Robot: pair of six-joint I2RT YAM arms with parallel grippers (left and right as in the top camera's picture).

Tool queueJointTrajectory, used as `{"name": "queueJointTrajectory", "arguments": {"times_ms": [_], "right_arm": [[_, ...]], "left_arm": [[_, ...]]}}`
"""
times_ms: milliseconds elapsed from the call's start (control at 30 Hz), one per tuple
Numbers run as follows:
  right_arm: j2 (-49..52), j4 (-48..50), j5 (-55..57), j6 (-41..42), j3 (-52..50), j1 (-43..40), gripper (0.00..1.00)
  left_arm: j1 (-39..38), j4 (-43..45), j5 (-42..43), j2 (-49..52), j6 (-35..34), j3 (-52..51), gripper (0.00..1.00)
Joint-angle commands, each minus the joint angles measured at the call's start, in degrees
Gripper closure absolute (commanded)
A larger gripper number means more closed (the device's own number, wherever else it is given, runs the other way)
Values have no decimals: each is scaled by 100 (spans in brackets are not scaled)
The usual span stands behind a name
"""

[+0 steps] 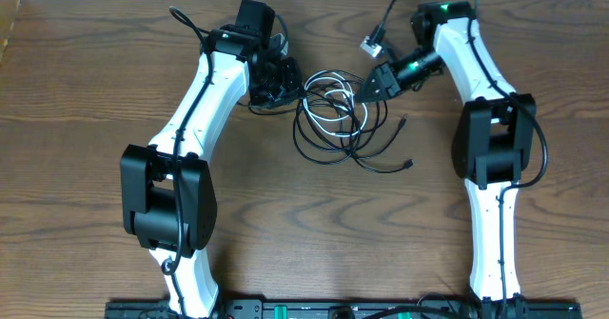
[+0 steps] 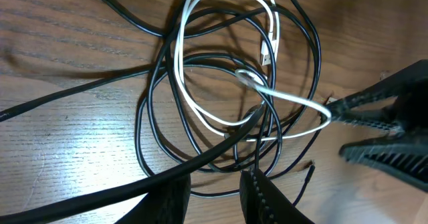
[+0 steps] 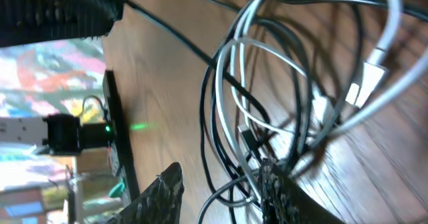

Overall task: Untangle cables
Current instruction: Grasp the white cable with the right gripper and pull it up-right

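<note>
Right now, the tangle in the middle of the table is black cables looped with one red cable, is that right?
Not quite: the odd one is white, not red. The left wrist view shows a white cable looped through the black cables on the table.

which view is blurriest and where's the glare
Right wrist: near cables are soft, the bright background at left washed out; left wrist: cables crisp, a pale sheen on the table lower left; overhead: sharp and evenly lit.
</note>
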Motion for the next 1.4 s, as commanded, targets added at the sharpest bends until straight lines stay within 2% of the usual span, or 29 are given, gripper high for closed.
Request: {"name": "queueJointTrajectory", "arguments": {"times_ms": [0, 233, 333, 367, 400, 633, 767, 1067, 1367], "right_arm": [[245, 44, -138, -455, 35, 138, 64], [577, 120, -142, -450, 33, 302, 69], [581, 114, -345, -450, 33, 315, 83], [573, 90, -468, -448, 35, 313, 94], [573, 52, -623, -448, 35, 310, 99], [529, -442, -1840, -457, 74, 70, 99], [291, -1054, -2594, -1010, 83, -138, 99], [-535, -1054, -3353, -772, 83, -341, 99], [-1362, -1010, -3379, -459, 87, -450, 99]], "left_arm": [[-9, -17, -48, 96, 96, -26, 70], [-9, -46, -48, 96, 98, -26, 69], [-9, -46, -48, 96, 98, -26, 70], [-9, -46, -50, 96, 98, -26, 69], [-9, -46, -48, 96, 98, -26, 70], [-9, -61, -48, 96, 98, -26, 70], [-9, -61, -50, 96, 98, -26, 69], [-9, -59, -52, 96, 98, -26, 69], [-9, -59, -52, 96, 98, -26, 70]]}}
